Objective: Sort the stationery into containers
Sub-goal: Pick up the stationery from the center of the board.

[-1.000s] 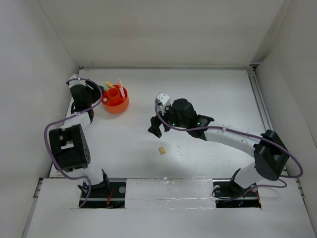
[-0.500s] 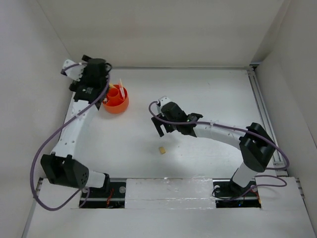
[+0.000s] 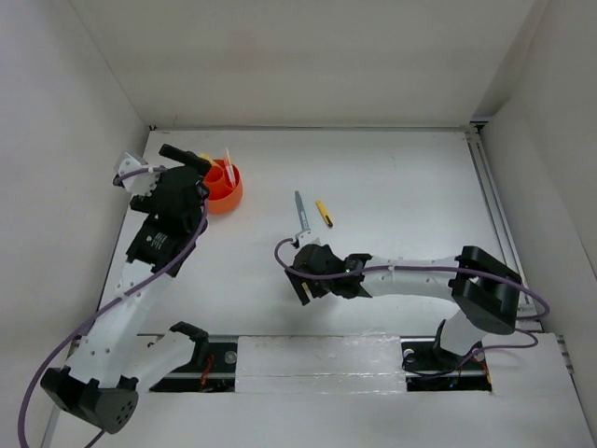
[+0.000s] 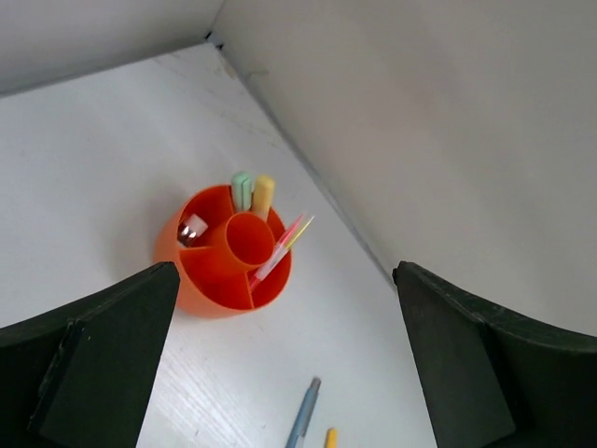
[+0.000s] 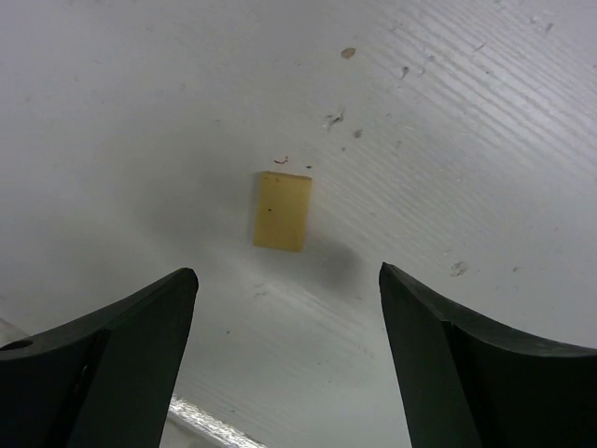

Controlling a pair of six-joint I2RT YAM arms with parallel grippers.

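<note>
The right gripper (image 5: 287,280) has its 2 fingers spread, and the tan eraser (image 5: 282,211) lies flat on the white table (image 5: 448,112) just ahead of the gap between them, touching neither, at the centre of the wrist view. The left gripper (image 4: 284,271) is spread wide too, near the orange cup (image 4: 210,303) in the upper left of the top view. Several pens stand in the cup's compartments. A grey-blue pen (image 3: 300,210) and a short yellow pen (image 3: 323,213) lie side by side near the table's middle.
</note>
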